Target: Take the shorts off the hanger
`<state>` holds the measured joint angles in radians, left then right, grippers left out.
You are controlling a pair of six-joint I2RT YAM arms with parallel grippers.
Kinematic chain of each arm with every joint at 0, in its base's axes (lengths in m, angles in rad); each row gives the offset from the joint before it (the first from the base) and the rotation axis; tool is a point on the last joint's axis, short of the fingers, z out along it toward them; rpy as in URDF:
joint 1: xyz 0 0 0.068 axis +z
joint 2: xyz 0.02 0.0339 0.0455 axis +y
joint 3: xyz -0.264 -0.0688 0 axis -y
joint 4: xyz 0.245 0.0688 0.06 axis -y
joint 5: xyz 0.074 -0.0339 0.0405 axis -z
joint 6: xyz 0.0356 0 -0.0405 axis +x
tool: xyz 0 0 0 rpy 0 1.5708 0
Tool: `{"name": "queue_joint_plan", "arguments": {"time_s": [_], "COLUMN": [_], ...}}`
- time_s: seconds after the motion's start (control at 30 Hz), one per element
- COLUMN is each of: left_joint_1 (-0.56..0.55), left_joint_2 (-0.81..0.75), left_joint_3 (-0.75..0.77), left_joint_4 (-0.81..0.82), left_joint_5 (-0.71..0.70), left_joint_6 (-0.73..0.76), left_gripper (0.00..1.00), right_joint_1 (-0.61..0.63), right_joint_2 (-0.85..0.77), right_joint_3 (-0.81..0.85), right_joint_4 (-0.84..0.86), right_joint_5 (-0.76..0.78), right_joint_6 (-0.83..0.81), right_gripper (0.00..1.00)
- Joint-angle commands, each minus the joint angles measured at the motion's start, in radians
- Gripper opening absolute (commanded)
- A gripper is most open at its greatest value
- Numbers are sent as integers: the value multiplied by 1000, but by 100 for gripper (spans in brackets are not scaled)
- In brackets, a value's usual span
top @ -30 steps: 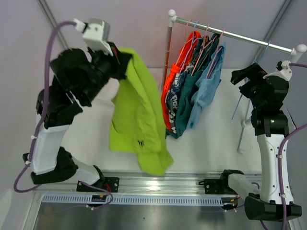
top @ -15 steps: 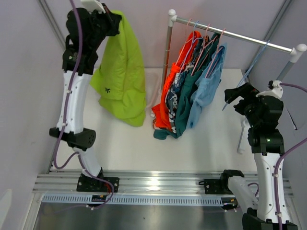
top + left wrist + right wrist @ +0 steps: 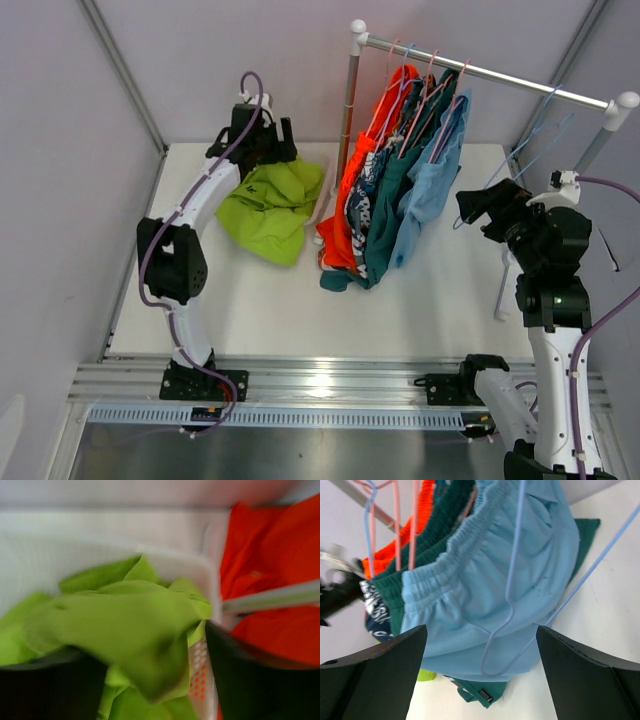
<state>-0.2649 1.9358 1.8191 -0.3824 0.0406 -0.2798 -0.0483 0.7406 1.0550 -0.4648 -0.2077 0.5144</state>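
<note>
Lime green shorts lie crumpled in a white basket on the table, at its far left, off the rail. The left gripper is low over them. In its wrist view, which is blurred, the fingers stand apart with a bunch of green cloth loose between them, so I judge it is not pinching. Four pairs hang on the rail, close together: orange shorts, printed shorts, dark teal shorts and, nearest my right arm, light blue shorts. The right gripper is wide open and holds nothing; it is near the light blue pair, with a bare blue wire hanger hanging in front. All this cloth looks light, soft and limp, so it will fold and slide, not keep its shape. I would take the light blue pair at the gathered elastic waistband, where the fabric is thickest, and avoid the wire.
</note>
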Motion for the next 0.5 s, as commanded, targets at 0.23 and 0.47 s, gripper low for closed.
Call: {"name": "queue_joint_plan", "arguments": {"time_s": [0.23, 0.47], "left_joint_1": [-39, -57], "left_joint_2": [-371, -596], "left_joint_3": [-295, -371], "left_joint_4": [54, -101], "left_joint_5": [-131, -91], "left_joint_6": [14, 16], "left_gripper": [99, 99], "right_joint_1": [8, 134], "right_joint_2": [123, 292], "right_joint_3": [192, 327], "right_joint_4": [285, 328], "right_joint_5": [-136, -38], "right_joint_6": [79, 40], "right_gripper": [99, 99]}}
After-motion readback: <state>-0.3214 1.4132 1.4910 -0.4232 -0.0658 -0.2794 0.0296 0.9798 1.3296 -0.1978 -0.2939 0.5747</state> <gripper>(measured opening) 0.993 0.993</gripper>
